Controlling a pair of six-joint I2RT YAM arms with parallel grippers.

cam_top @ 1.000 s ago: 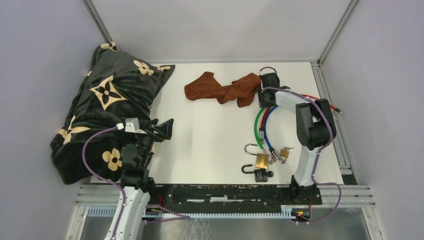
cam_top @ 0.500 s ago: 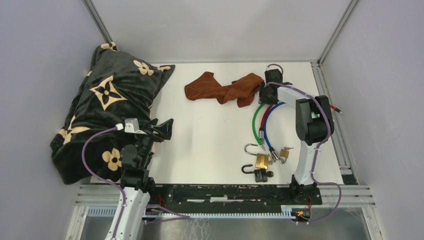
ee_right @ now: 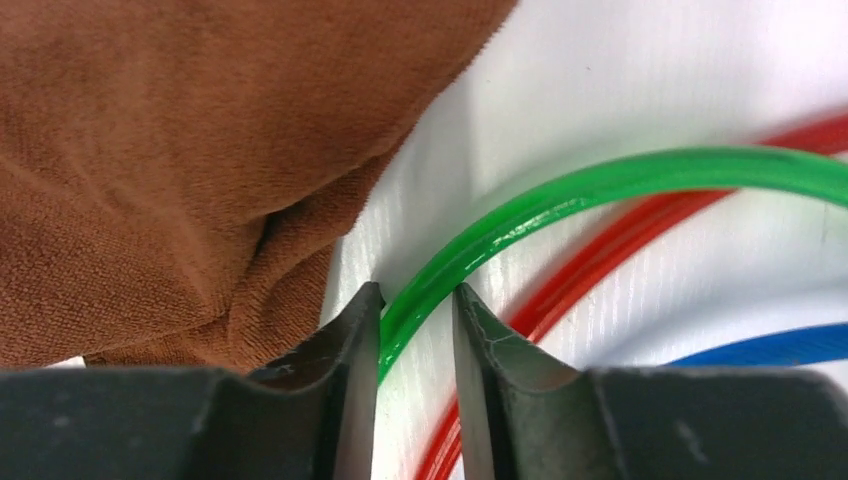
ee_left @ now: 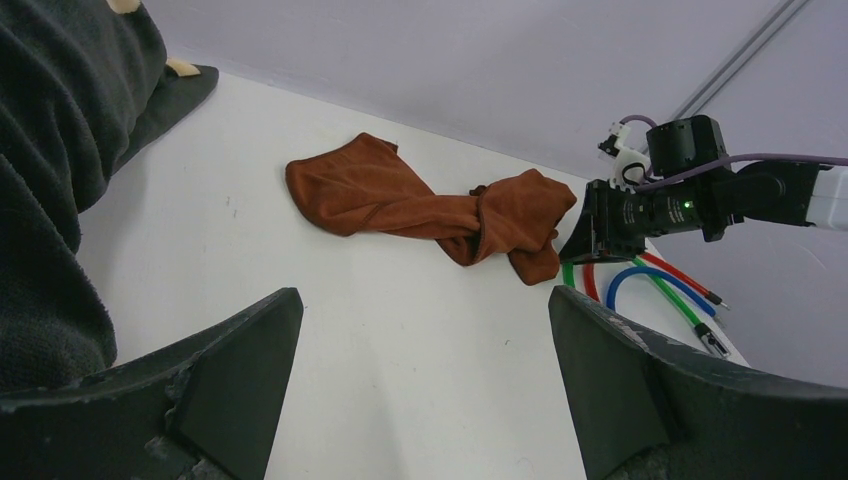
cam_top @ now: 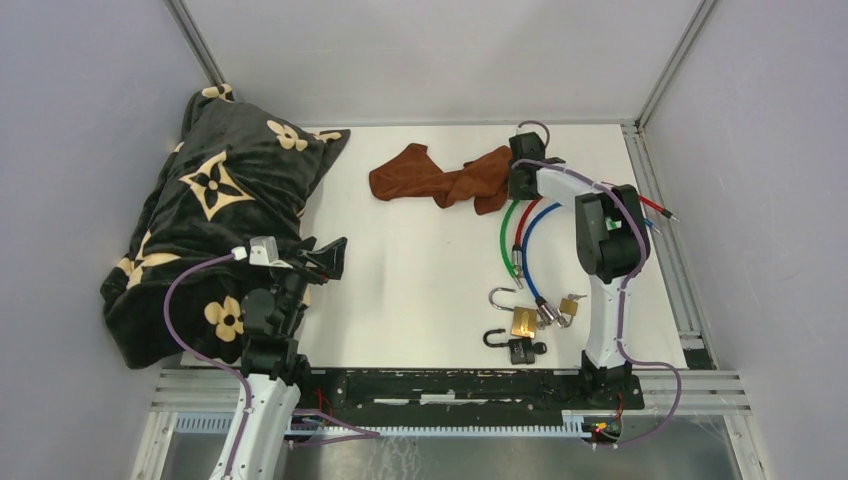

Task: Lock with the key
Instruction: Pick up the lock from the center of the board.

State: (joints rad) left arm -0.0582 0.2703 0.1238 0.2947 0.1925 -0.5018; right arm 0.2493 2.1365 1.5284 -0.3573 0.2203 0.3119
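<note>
White tabletop holds the brass padlock and black padlock near the right arm's base. Right gripper pinches the green cable beside the brown cloth; left gripper gapes wide, empty.

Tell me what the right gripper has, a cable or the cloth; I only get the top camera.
Observer: The right wrist camera shows the green cable pinched between the fingertips of the right gripper.
Operator: And the cloth?
Observer: The brown cloth lies just outside one finger, not between them.
Operator: Is the left gripper carrying anything?
Observer: No. The left wrist camera shows the left gripper wide open with nothing between its fingers.
</note>
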